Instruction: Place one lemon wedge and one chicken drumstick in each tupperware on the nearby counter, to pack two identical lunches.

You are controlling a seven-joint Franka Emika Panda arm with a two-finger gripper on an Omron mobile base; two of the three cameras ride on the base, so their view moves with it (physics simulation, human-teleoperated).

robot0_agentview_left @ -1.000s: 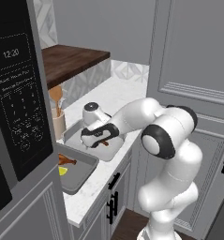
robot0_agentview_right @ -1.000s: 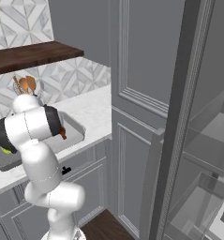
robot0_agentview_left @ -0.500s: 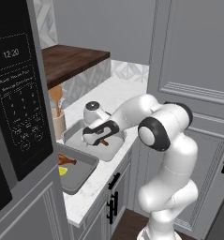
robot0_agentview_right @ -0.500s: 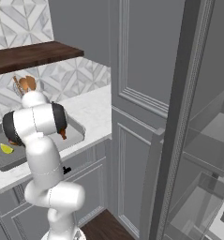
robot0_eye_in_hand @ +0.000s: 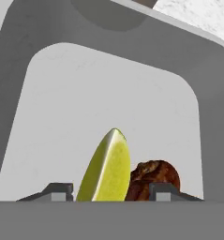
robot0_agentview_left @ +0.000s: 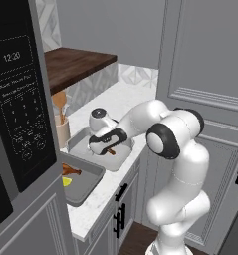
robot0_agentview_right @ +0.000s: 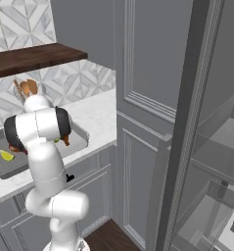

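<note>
The hand (robot0_eye_in_hand: 108, 194), its fingers parted around the lemon (robot0_eye_in_hand: 106, 168) beside a drumstick (robot0_eye_in_hand: 153, 178), is releasing into the lighter tray (robot0_agentview_left: 80, 144); next, lift clear.

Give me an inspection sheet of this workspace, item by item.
Surface: white counter over grey cabinets.
Job's things: lighter tray holds a lemon wedge touching a drumstick; darker tray holds a second drumstick and a second wedge.
Clutter: beige utensil cup with wooden utensils, beside the lighter tray.
Grippers: gripper low inside the lighter tray, jaws apart either side of the wedge; grip cannot be told.
Cables: nothing seen.
Surroundings: microwave, dark wooden shelf, patterned backsplash, tall grey cabinet doors.
</note>
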